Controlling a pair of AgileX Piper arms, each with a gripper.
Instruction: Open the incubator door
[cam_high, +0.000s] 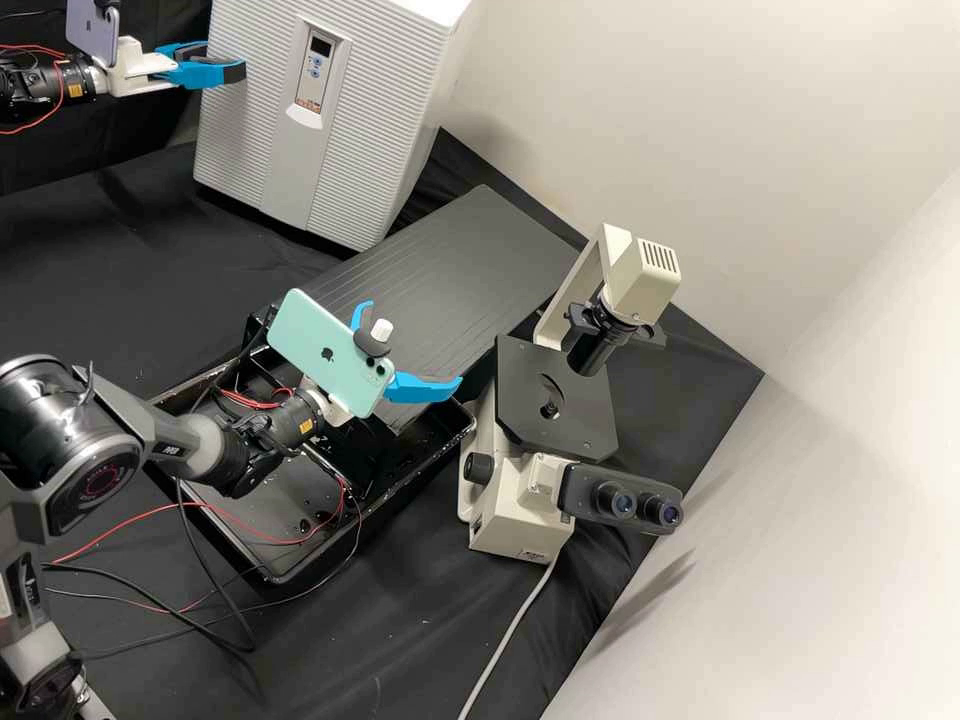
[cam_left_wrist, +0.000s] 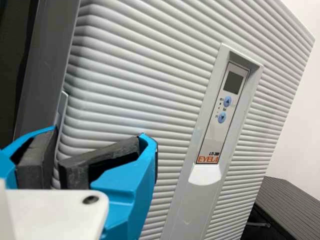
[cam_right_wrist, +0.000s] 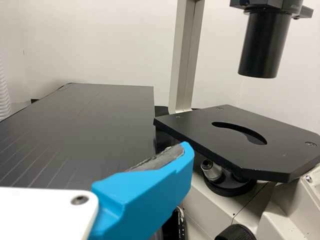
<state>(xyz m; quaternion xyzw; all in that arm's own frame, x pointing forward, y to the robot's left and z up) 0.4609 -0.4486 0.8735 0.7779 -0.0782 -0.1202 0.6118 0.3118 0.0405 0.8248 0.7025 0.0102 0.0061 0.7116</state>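
The white ribbed door (cam_high: 380, 130) of the boxy white incubator (cam_high: 428, 110) is seen closed at the back of the black-draped bench (cam_high: 390, 640). The left pincer (cam_high: 224, 62) is positioned at the door's side edge, parted by a narrow gap. The right pincer (cam_high: 412, 345) is held wide apart near the cream-and-black microscope (cam_high: 515, 510), between the incubator and its eyepieces (cam_high: 640, 503).

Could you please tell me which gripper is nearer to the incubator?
Left. The left gripper is at the front of the incubator, by one edge; the right gripper is farther off, near the microscope.
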